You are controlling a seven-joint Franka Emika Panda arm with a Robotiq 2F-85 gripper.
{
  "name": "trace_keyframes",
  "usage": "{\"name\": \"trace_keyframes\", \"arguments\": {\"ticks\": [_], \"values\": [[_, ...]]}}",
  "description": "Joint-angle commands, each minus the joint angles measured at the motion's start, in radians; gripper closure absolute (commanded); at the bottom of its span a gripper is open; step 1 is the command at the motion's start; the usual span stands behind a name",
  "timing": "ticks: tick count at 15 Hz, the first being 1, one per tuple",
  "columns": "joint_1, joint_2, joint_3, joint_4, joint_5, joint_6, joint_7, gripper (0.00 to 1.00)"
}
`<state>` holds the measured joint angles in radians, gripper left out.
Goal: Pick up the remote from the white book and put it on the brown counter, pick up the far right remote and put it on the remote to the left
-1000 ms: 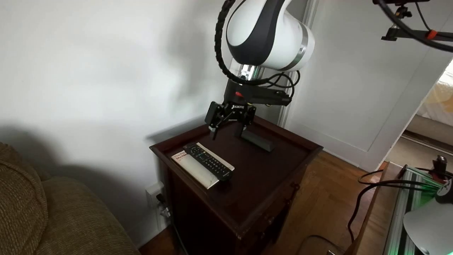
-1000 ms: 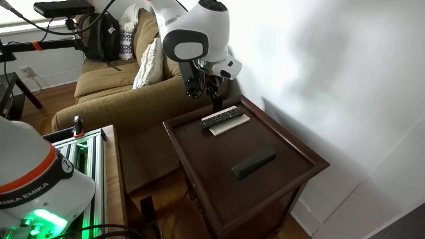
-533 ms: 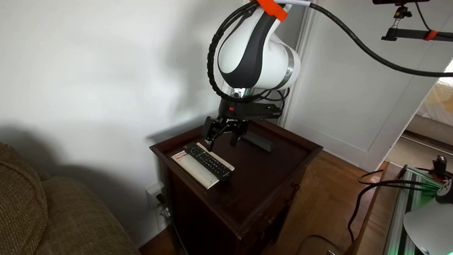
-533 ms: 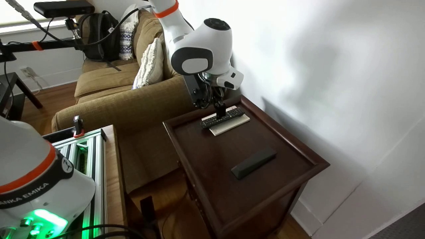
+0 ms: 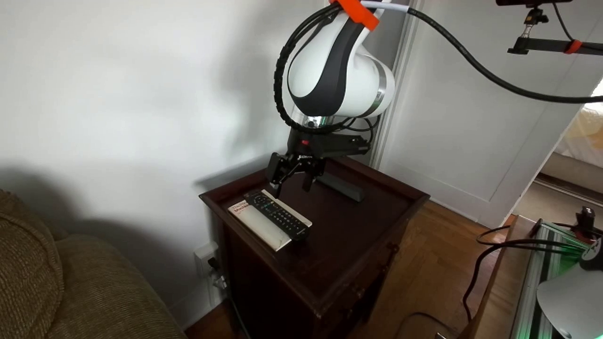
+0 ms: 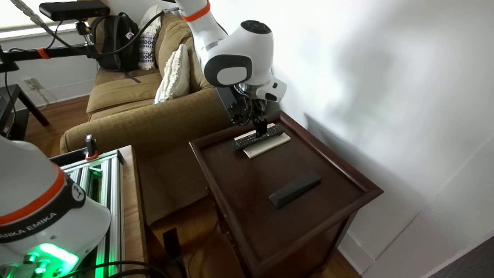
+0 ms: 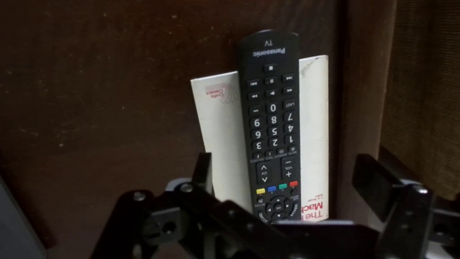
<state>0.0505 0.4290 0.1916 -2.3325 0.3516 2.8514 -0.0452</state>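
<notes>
Hovers with wide claw (image 5: 293, 189) over Panasonic TV remote (image 7: 273, 122) on white Crafts Classics book (image 7: 225, 136), with 2 of 2 moves apparently left, including stacking black remote (image 6: 295, 189).

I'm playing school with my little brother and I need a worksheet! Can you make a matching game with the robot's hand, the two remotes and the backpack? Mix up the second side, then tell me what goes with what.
Things
1. remote with number buttons
2. plain dark remote
3. robot's hand
4. backpack

Where or how
A. open, not gripping anything
B. sitting on the couch
C. lying on the white book
D. lying directly on the brown counter

Right pairs: 1-C, 2-D, 3-A, 4-B
</notes>
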Motion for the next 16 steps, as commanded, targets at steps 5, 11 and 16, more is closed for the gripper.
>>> {"name": "trace_keyframes", "arguments": {"ticks": [5, 11, 16], "values": [[0.032, 0.122, -0.064, 0.113, -0.165, -0.038, 0.038, 0.0], [0.05, 0.205, -0.08, 0.2, -0.207, -0.04, 0.07, 0.0], [0.078, 0.242, -0.08, 0.247, -0.212, -0.041, 0.092, 0.0]]}}
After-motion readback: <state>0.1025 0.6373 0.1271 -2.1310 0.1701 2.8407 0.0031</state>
